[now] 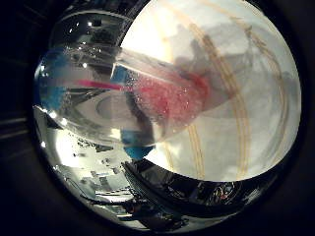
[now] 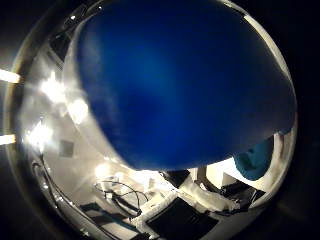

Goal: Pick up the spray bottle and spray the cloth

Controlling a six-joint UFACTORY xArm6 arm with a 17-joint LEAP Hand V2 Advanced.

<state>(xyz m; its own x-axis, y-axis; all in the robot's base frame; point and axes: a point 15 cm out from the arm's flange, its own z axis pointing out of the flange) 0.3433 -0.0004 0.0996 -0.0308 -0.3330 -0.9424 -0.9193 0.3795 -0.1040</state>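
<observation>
Hand state I cannot tell; little of it shows. Against my palm, the clear spray bottle (image 1: pixel 123 103) fills the view, its blue part (image 2: pixel 185 85) close too, long axis pointing over the striped cloth (image 1: pixel 236 98) behind.

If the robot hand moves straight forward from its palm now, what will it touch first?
Most likely the spray bottle: its clear body fills the view close to the palm. The white cloth lies beyond it.
</observation>
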